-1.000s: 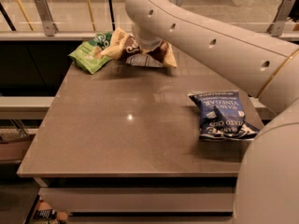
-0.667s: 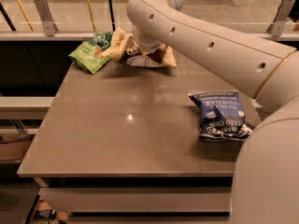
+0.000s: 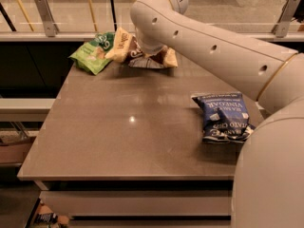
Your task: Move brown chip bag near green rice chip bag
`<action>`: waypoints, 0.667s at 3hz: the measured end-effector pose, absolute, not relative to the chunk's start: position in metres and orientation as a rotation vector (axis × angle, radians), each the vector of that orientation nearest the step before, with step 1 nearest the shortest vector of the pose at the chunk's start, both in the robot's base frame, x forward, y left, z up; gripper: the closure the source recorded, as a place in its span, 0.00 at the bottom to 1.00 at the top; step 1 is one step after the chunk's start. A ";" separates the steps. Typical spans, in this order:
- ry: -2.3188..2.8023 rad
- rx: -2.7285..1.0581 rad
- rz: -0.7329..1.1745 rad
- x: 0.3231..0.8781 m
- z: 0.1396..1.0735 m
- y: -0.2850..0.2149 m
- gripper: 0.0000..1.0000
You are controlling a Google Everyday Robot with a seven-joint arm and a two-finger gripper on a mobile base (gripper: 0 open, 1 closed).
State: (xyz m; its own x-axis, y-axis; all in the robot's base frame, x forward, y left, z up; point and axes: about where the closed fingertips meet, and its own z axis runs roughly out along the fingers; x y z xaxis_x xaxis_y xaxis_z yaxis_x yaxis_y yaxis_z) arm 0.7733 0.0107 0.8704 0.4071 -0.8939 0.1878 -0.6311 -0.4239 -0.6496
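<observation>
Large brown chip bag with cream-yellow edges and a dark brown centre [image 3: 124,45] lies at the upper left of the frame, at the far edge of the grey-brown flat tabletop [image 3: 133,146]. Its left cream edge touches or slightly overlaps the small light-green crinkled rice chip bag [image 3: 92,55], so the near-placement looks basically met. The thick white robot arm [image 3: 213,49] sweeps from lower right up to upper centre and bends down onto the brown bag, covering the bag's middle. The gripper [image 3: 147,52] sits at that arm end, right on or just over the brown bag, mostly hidden by the wrist; cannot tell if it is clenched on the bag or released. The bag looks tipped, left side raised, probably because it leans on the green bag or is pinched from above. Dark blue crinkled chip bag with white lettering [image 3: 223,118] lies flat at right centre, well apart from the pair, not part of the task. Likely step: release and retract.
</observation>
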 end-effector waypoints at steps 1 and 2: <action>1.297 -2.186 -0.720 0.773 0.869 0.011 0.83; 1.297 -2.186 -0.720 0.773 0.869 0.011 0.60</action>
